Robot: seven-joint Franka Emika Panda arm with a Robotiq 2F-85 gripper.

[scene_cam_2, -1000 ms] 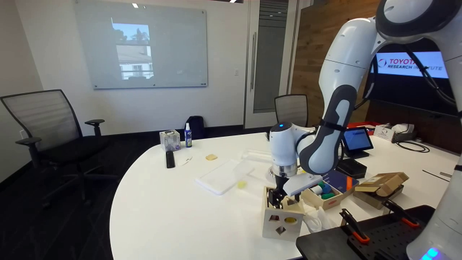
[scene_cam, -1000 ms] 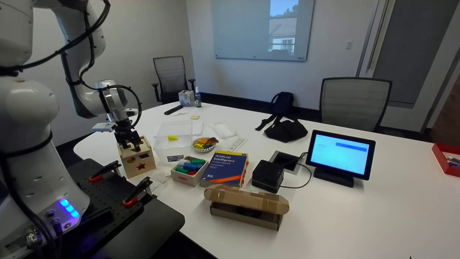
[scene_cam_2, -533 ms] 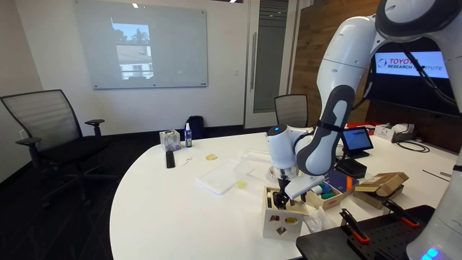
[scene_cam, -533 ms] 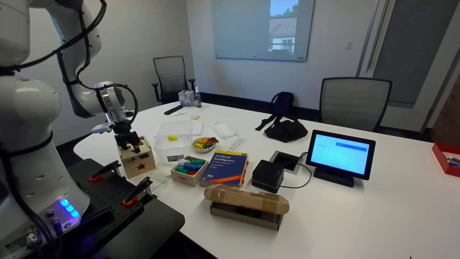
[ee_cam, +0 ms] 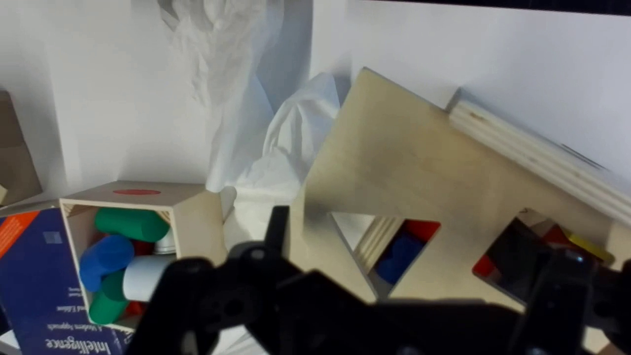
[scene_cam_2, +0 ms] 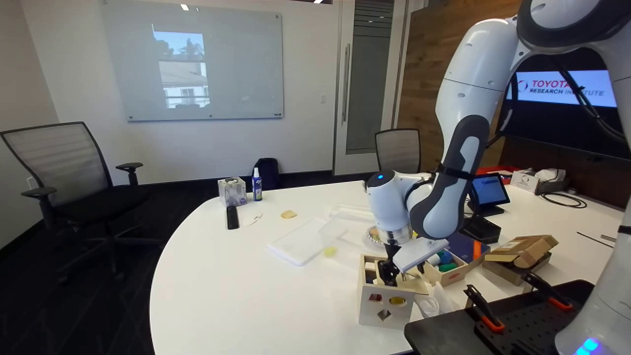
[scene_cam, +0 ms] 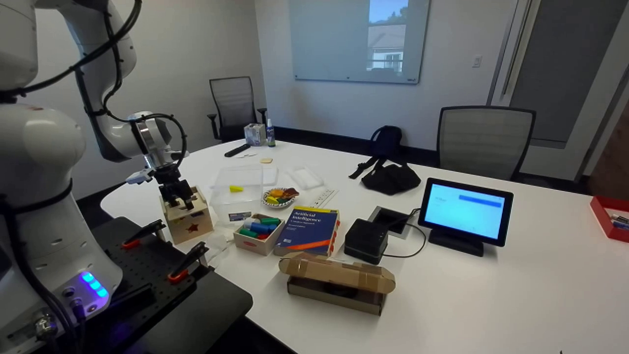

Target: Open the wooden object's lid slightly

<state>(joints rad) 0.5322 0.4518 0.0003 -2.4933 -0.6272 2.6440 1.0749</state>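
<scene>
The wooden object (scene_cam: 189, 232) is a pale cube box with dark shaped holes, standing on the table near the robot base; it also shows in an exterior view (scene_cam_2: 385, 311). Its lid (ee_cam: 394, 162), a pale panel with a triangular and a square hole, sits askew and juts past one side. Part of the top is uncovered in an exterior view, and coloured pieces show through the holes. My gripper (ee_cam: 419, 256) is low at the lid, fingers spread, one beside the lid's edge and one over the square hole. Exact finger contact is hidden. It also shows in both exterior views (scene_cam: 180, 202) (scene_cam_2: 403, 276).
An open wooden box of coloured blocks (scene_cam: 258, 236) and a blue book (scene_cam: 307, 233) stand beside the cube, with crumpled white plastic (ee_cam: 276, 162) between. A clear plastic bin (scene_cam: 237, 196) is behind. Clamps (scene_cam: 189, 260) sit on the black mount plate.
The gripper has moved a little toward the block-box side and the lid has shifted with it. The lid now juts out over the side face, and the gap at the opposite edge is wider.
</scene>
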